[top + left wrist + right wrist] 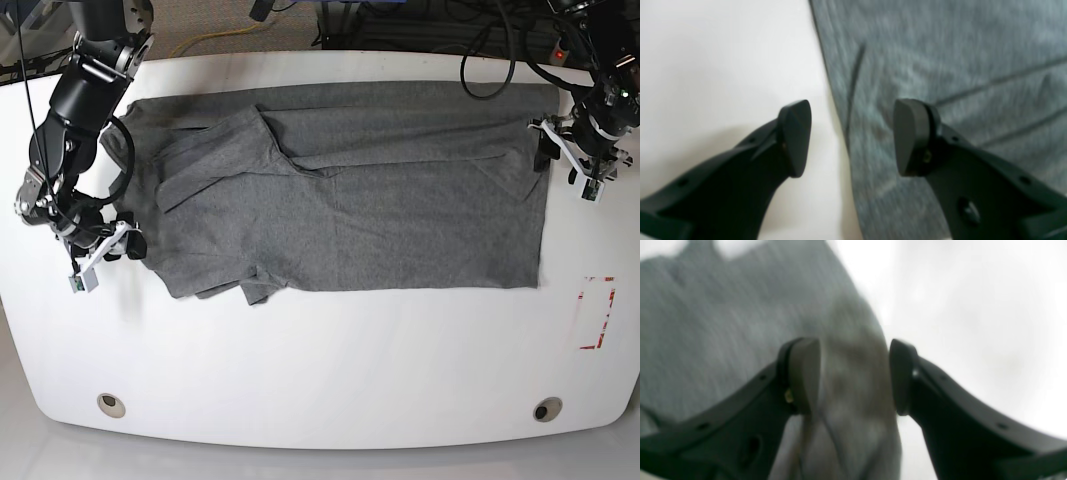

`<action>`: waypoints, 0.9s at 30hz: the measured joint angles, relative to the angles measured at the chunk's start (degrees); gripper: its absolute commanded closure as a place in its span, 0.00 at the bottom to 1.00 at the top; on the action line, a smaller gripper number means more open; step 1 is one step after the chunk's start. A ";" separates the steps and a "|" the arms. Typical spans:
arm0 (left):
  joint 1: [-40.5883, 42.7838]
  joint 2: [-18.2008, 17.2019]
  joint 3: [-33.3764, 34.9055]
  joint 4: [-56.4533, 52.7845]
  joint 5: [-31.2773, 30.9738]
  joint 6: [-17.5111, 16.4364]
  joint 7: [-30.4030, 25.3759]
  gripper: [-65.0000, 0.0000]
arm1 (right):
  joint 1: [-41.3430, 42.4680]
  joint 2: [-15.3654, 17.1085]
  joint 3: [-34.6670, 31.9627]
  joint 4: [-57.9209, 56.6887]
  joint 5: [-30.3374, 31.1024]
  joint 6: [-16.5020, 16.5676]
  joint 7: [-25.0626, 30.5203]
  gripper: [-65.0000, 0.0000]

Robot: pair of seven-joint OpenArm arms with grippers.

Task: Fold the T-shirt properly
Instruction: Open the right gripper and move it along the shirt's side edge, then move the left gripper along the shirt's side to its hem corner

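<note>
I am seeing the T-shirt (340, 200) lying spread across the far half of the white table (320, 370), partly folded, with its hem at the right. The left gripper (851, 138) is standing wide, one finger over bare table, the other over cloth, straddling the shirt's edge and holding nothing. The right gripper (855, 375) is standing wide too, with blurred grey fabric lying between its fingers at the shirt's left end, unpinched.

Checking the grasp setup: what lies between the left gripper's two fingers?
In the left wrist view, the left gripper stands open over the T-shirt's side edge: bare white table and grey fabric fill the gap, nothing else.
</note>
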 measured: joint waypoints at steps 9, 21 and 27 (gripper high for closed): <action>0.37 0.02 0.00 0.00 0.11 0.00 0.24 0.45 | 9.77 3.98 -11.13 -22.14 -0.15 -0.46 14.71 0.51; 0.04 -0.13 -0.09 0.00 0.13 0.00 0.26 0.44 | 13.42 1.49 -18.01 -31.17 -0.13 -0.72 19.76 0.51; -3.48 -0.94 0.26 -0.02 0.22 0.00 0.28 0.41 | 13.60 -1.68 -18.10 -30.99 0.11 -0.31 20.24 0.51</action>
